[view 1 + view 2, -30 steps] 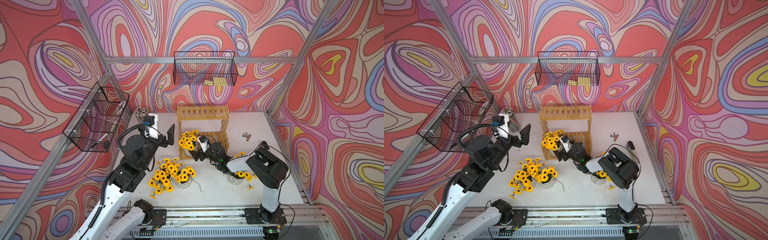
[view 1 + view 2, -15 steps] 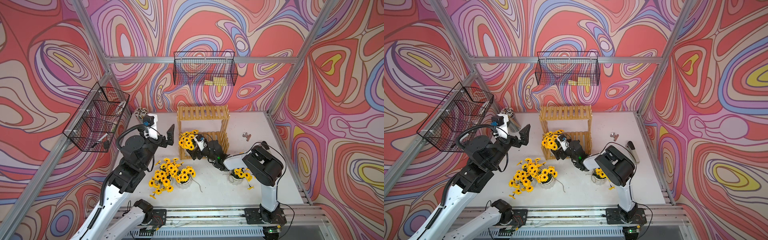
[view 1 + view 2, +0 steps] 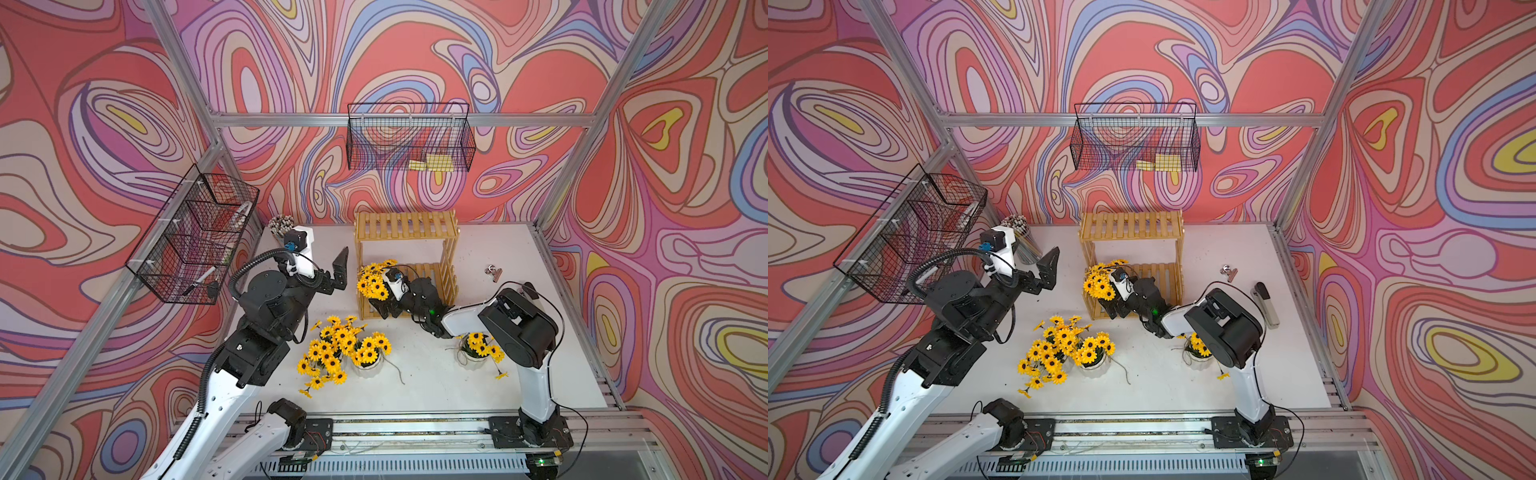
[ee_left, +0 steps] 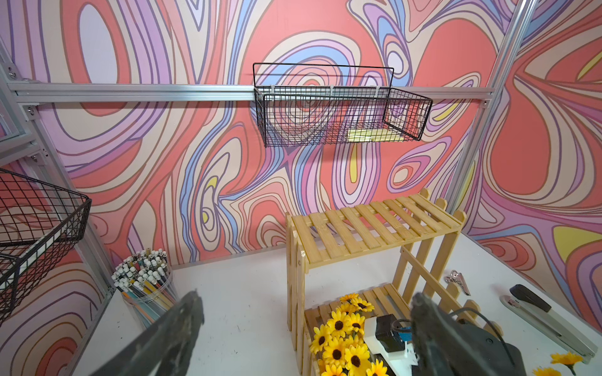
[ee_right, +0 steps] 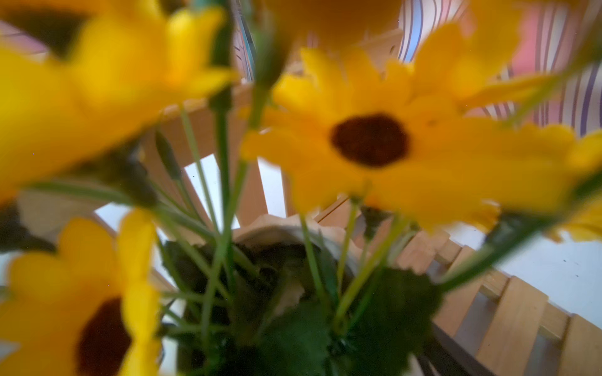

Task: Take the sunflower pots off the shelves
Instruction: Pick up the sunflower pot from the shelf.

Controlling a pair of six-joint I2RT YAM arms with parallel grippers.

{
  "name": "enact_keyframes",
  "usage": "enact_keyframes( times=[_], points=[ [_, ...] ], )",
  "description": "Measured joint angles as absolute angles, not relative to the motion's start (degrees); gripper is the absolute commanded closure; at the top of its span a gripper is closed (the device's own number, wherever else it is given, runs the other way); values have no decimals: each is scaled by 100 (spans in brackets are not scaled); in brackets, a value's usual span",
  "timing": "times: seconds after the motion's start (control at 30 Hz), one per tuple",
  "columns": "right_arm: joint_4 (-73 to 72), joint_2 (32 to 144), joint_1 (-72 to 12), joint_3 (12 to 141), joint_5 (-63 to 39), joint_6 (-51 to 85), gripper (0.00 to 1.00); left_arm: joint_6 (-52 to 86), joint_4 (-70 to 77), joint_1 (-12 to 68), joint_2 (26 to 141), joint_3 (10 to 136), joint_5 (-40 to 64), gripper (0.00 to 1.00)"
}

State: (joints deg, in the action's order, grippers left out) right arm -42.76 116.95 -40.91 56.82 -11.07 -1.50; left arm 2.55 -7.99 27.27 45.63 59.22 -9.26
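Observation:
The wooden shelves (image 3: 405, 232) stand at the back of the table. One sunflower pot (image 3: 374, 280) sits at the left end of the lower tier, its white pot hidden under the blooms. My right gripper (image 3: 384, 309) reaches low into that tier at the pot's base. In the right wrist view, blurred sunflowers (image 5: 371, 140) and leaves hide the jaws, and only the pot's rim (image 5: 270, 231) shows. Two pots (image 3: 368, 365) (image 3: 473, 359) stand on the table. My left gripper (image 3: 338, 272) hangs open and empty, left of the shelves (image 4: 374, 228).
A cup of pencils (image 3: 280, 226) stands at the back left. A binder clip (image 3: 493, 272) and a stapler (image 3: 1266, 305) lie right of the shelves. Black wire baskets hang on the back wall (image 3: 409, 137) and the left wall (image 3: 195, 241). A loose bunch of sunflowers (image 3: 322, 361) spreads at the front.
My right arm has pushed further in towards the sunflower pot on the lower tier. The left arm has stayed where it was.

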Motion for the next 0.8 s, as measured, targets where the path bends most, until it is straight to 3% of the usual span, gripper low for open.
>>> enact_keyframes(
  times=[0.43,0.8],
  points=[
    [-4134,11928,-4088,6058,-1243,-189,2,209,-801,2727,4563,5927,-926,0],
    [-3911,11939,-4080,6165,-1297,-231,13,193,-801,2727,4563,5929,-926,0]
  ],
)
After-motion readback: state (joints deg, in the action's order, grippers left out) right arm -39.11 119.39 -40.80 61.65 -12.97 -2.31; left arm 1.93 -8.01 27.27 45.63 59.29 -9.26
